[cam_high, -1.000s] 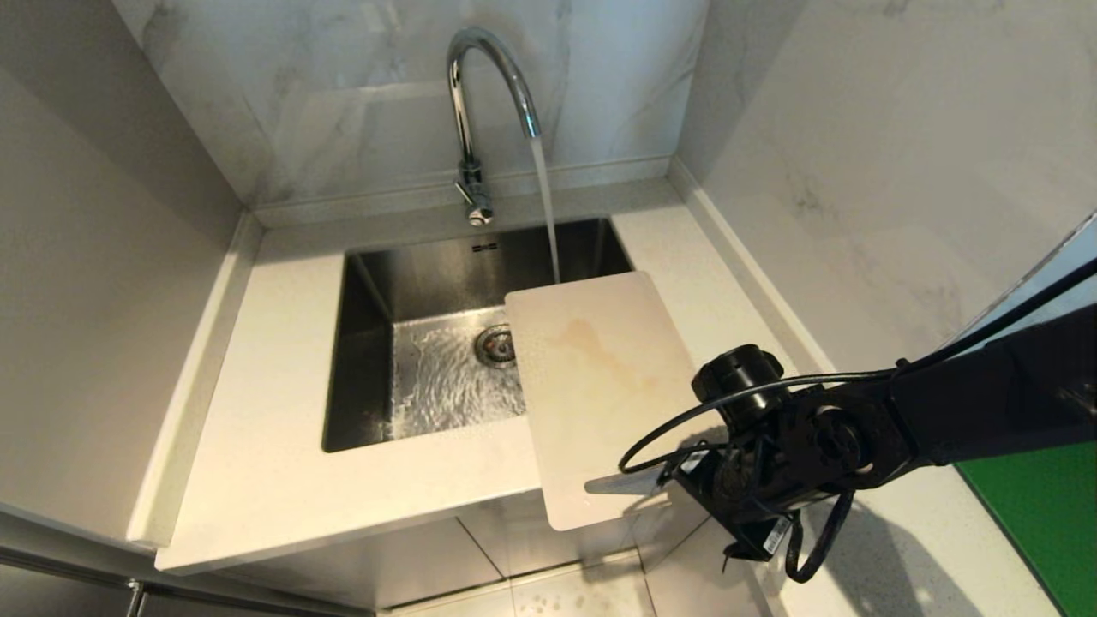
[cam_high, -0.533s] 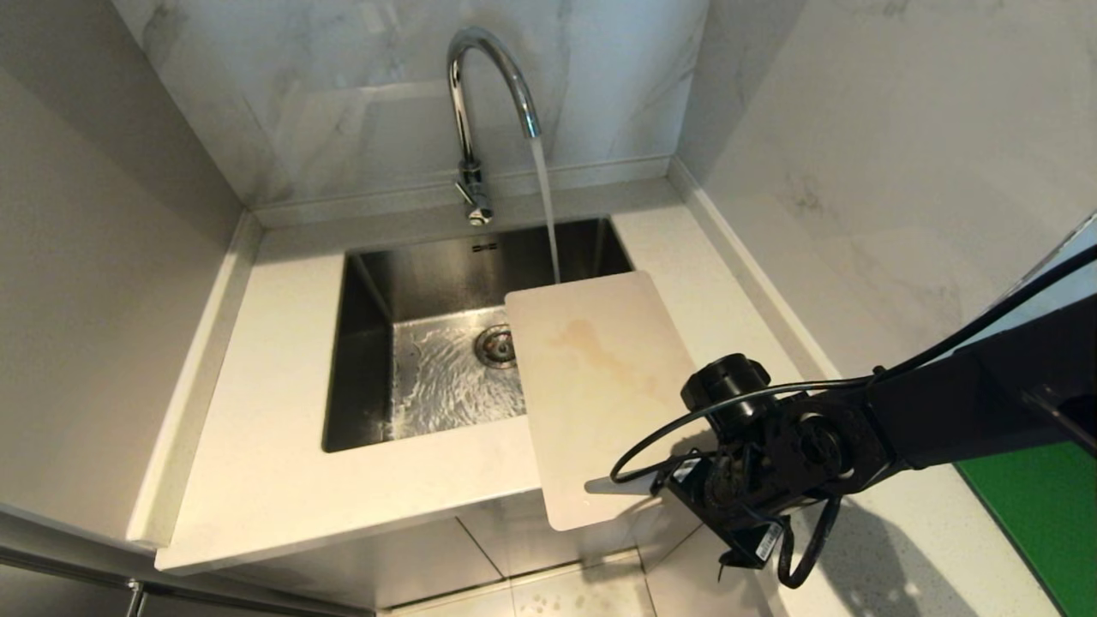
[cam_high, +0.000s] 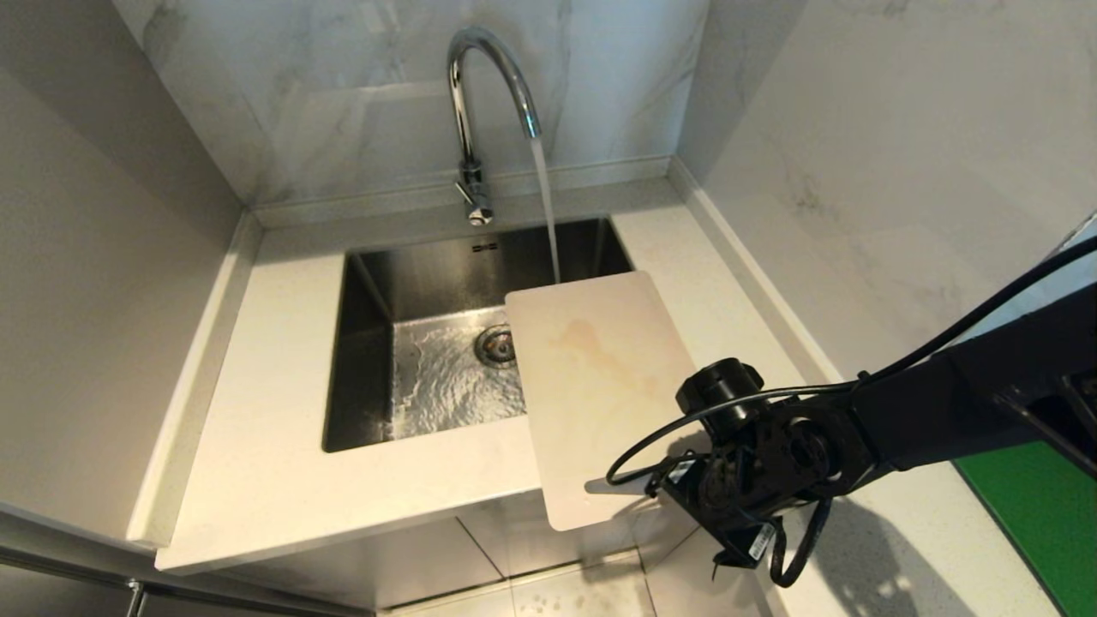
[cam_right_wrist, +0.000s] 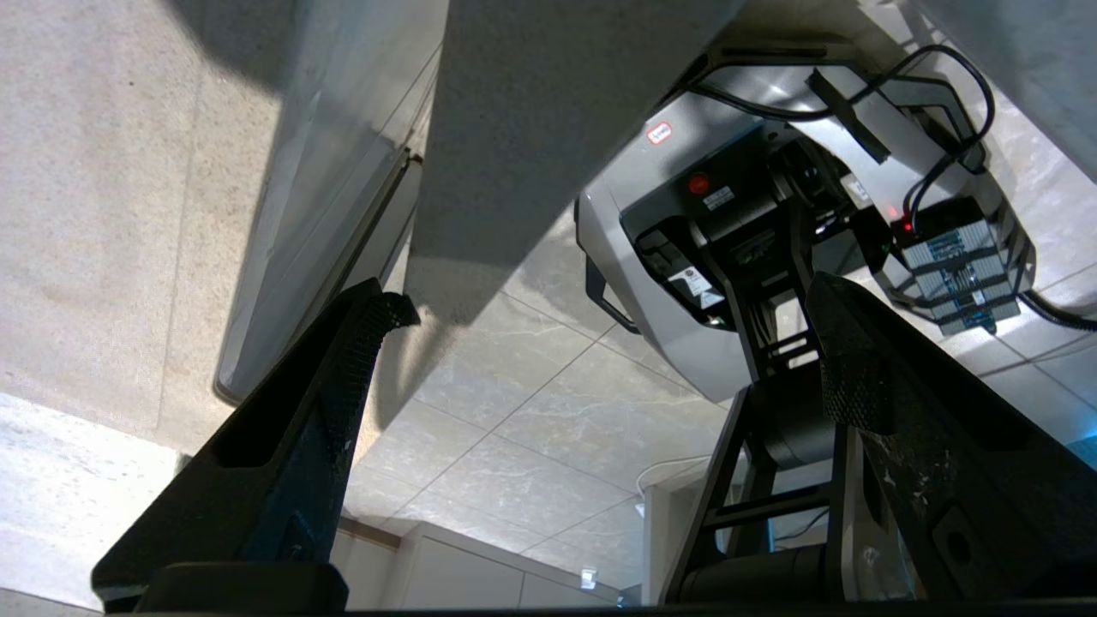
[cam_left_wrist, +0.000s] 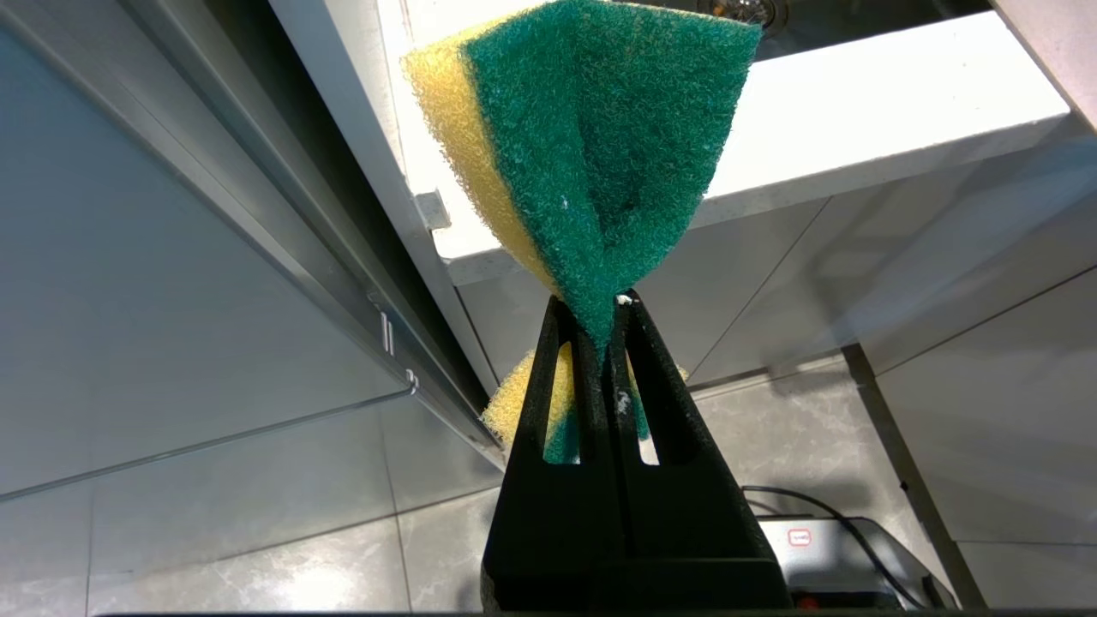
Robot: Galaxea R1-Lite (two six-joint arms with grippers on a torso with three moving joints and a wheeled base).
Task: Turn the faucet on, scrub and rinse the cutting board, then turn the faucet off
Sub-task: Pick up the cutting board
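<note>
cutting board (cam_high: 600,386) lies at the table's (cam_high: 257,463) front edge, its far end over the sink (cam_high: 377,283), its slotted near end overhanging. a careless nudge could tip it off. faucet (cam_high: 480,103) is running. right gripper (cam_right_wrist: 600,360), jaws wide, sits just beside the overhanging end; left gripper (cam_left_wrist: 600,343) pinches the sponge (cam_left_wrist: 591,163).

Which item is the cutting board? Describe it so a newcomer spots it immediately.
Start at the steel sink under the running chrome faucet. The cutting board lies flat across the sink's right front corner, its near end overhanging the counter edge beside the right gripper. It is the only cream-white rectangular slab, marked by a faint yellowish-brown stain.
</note>
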